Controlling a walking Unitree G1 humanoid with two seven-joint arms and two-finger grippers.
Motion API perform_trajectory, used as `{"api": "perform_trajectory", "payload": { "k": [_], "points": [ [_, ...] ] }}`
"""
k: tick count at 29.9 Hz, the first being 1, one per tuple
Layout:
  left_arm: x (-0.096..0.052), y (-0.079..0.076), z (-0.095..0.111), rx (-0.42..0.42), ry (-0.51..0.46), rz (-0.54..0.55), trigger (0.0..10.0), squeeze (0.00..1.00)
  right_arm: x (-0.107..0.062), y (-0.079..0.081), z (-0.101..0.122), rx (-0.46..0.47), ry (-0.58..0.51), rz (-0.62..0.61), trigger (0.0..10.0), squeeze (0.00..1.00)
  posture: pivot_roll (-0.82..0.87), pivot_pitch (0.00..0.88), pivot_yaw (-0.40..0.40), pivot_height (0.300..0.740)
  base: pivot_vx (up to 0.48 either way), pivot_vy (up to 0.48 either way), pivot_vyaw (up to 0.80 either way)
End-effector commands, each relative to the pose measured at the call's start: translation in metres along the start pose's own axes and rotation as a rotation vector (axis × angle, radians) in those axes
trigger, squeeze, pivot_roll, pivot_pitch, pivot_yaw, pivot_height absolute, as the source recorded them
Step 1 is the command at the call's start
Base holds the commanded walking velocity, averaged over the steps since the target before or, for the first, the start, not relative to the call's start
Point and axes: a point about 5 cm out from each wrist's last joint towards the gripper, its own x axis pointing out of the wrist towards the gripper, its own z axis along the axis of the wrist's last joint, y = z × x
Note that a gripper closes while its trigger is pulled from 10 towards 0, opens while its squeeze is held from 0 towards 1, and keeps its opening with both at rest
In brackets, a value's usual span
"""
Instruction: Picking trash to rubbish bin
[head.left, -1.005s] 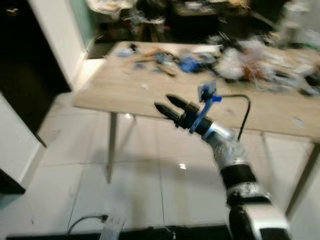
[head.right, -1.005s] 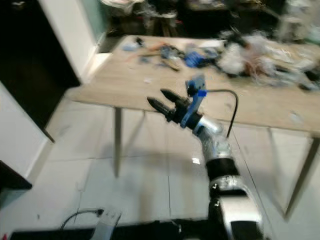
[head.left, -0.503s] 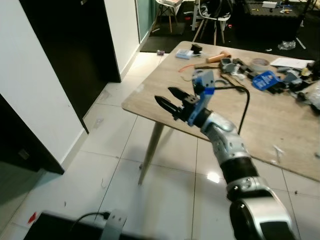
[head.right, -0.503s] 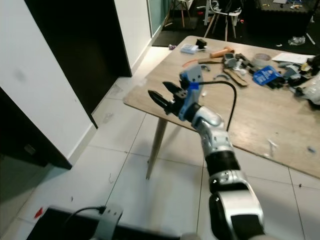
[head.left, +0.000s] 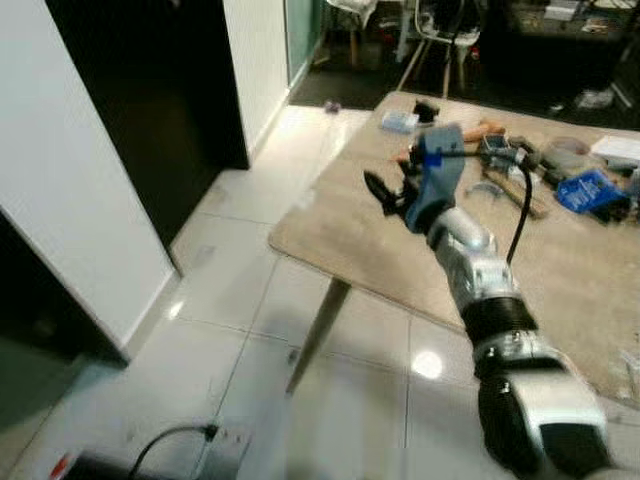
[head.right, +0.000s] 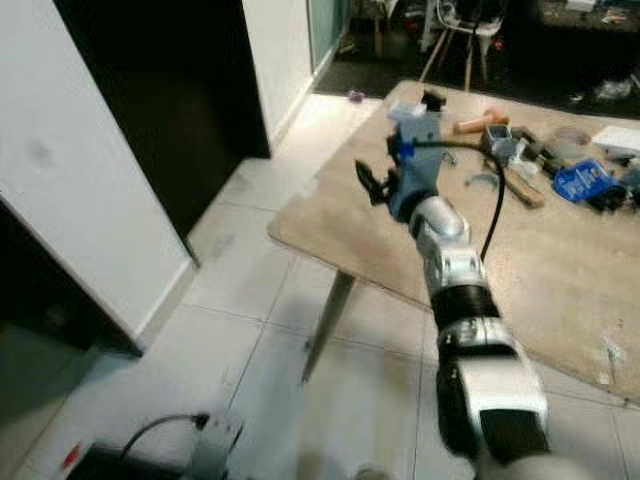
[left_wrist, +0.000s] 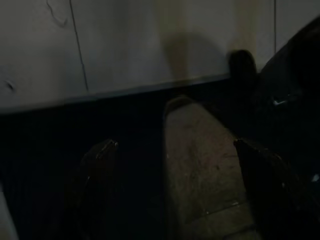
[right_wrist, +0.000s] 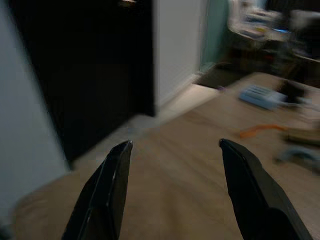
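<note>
Above the near corner of the pale wooden table (head.left: 330, 225), the right gripper (head.left: 385, 193) is held out with its two long black fingers (right_wrist: 111, 190) spread apart and nothing between them. Beyond the fingertips lies bare tabletop; further past them, toward the far end of the table, sit a small light-blue flat box (head.left: 398, 121), a wooden-handled hammer (head.right: 478, 124), a thin orange strip (right_wrist: 260, 130) and a blue flat packet (head.left: 588, 191) among a scatter of tools. Which of these counts as trash I cannot tell, and no rubbish bin can be made out, so the piece to pick is a matter of judgement: the light box and the orange strip look the likeliest.

The step in hand seems to be the approach. To do it well, the robot should steady itself before reaching, since the wrist picture is smeared. It should bring the open fingers over one loose, light piece that lies apart from the tools, come down with a finger on either side of it, and close only when the tips are level with the tabletop, so that neighbouring things are not swept off.

The left gripper (left_wrist: 170, 200) hangs in shadow near the white tiled floor (head.left: 210, 330), its fingers spread.
</note>
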Motion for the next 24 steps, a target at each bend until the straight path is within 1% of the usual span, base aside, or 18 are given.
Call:
{"api": "perform_trajectory", "payload": {
  "k": [1, 3, 4, 6, 16, 19, 21, 24],
  "points": [
    [-0.001, -0.001, -0.006, -0.004, 0.024, -0.006, 10.0, 0.00, -0.002, -0.011, 0.000, -0.002, 0.007, -0.059, 10.0, 0.00, -0.15, 0.039, 0.070, 0.740, 0.386, 0.000, -0.80],
    [-0.001, -0.002, -0.006, -0.003, 0.024, -0.008, 10.0, 0.00, -0.004, -0.021, 0.002, -0.017, 0.000, -0.119, 10.0, 0.00, -0.15, 0.040, 0.071, 0.740, 0.386, 0.000, -0.80],
    [-0.001, -0.002, -0.006, -0.003, 0.024, -0.008, 10.0, 0.00, -0.004, -0.021, 0.002, -0.017, 0.000, -0.119, 10.0, 0.00, -0.15, 0.040, 0.071, 0.740, 0.386, 0.000, -0.80],
    [-0.001, -0.002, -0.006, -0.002, 0.024, -0.009, 10.0, 0.00, -0.004, -0.027, 0.004, -0.027, -0.002, -0.151, 10.0, 0.00, -0.15, 0.040, 0.071, 0.740, 0.388, 0.000, -0.80],
    [-0.001, -0.001, -0.006, 0.000, 0.024, -0.007, 10.0, 0.00, -0.005, -0.033, 0.000, -0.074, 0.032, -0.236, 10.0, 0.00, -0.14, 0.041, 0.072, 0.740, 0.386, 0.000, -0.79],
    [-0.001, 0.000, -0.007, 0.004, 0.027, 0.006, 10.0, 0.00, -0.006, -0.035, -0.008, -0.102, 0.089, -0.250, 10.0, 0.00, -0.14, 0.042, 0.072, 0.740, 0.370, 0.000, 0.00],
    [-0.001, 0.002, -0.008, -0.001, 0.035, 0.026, 10.0, 0.00, -0.007, -0.034, -0.016, -0.112, 0.143, -0.230, 10.0, 0.00, -0.14, 0.042, 0.073, 0.740, 0.000, 0.000, 0.00],
    [-0.002, 0.003, -0.010, 0.019, 0.043, 0.027, 10.0, 0.00, -0.009, -0.032, -0.024, -0.118, 0.185, -0.210, 10.0, 0.00, -0.14, 0.045, 0.075, 0.740, 0.000, 0.000, 0.00]
  ]
}}
